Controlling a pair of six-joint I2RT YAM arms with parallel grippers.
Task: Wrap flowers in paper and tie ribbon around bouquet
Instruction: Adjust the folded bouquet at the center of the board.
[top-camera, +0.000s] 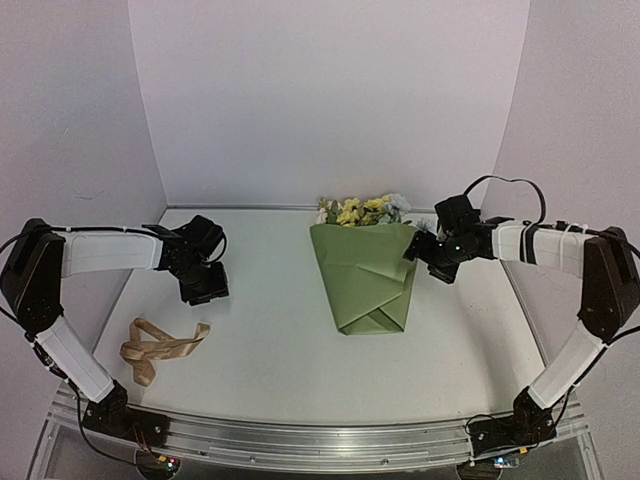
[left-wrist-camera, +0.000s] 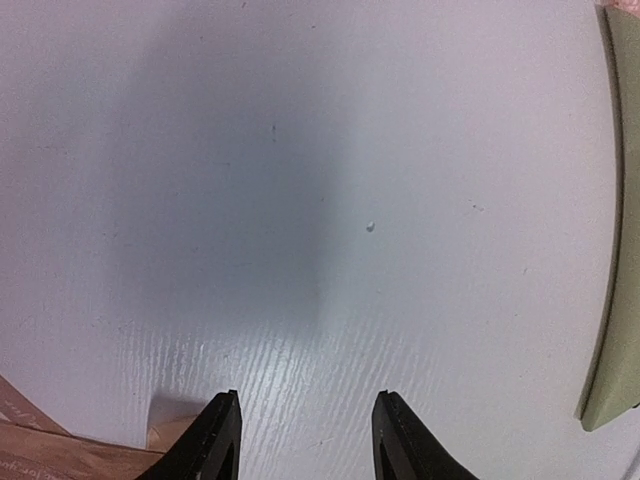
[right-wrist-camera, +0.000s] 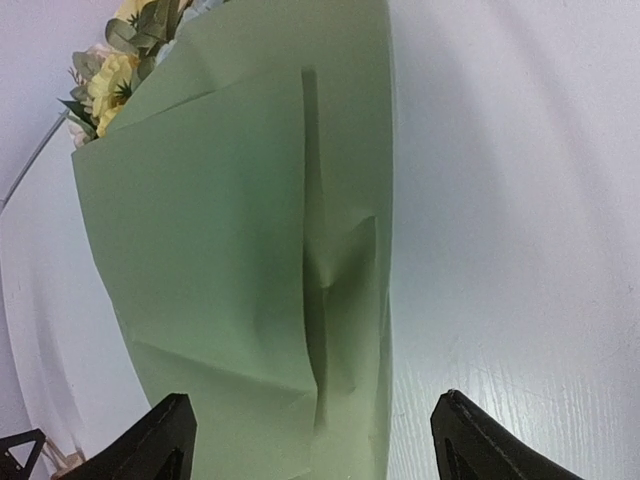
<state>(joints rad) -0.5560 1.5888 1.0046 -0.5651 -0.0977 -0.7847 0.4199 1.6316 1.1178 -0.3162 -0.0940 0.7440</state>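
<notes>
Right gripper (right-wrist-camera: 312, 400): my jaws stand wide apart, holding nothing. It hangs at the right edge of the bouquet (top-camera: 365, 275), one finger over the paper (right-wrist-camera: 230, 250), the other over bare table (top-camera: 270, 340); contact cannot be confirmed. Left gripper (left-wrist-camera: 305, 400): jaws parted, nothing between them, above bare table left of the bouquet and well apart from it. Bouquet lies at table centre, folded into an olive-green cone, narrow end toward my bases. Flowers (top-camera: 362, 210), yellow and pale, protrude from the wide far end. Ribbon (top-camera: 160, 348) lies loosely looped at near left, well apart from the bouquet, not yet round it.
</notes>
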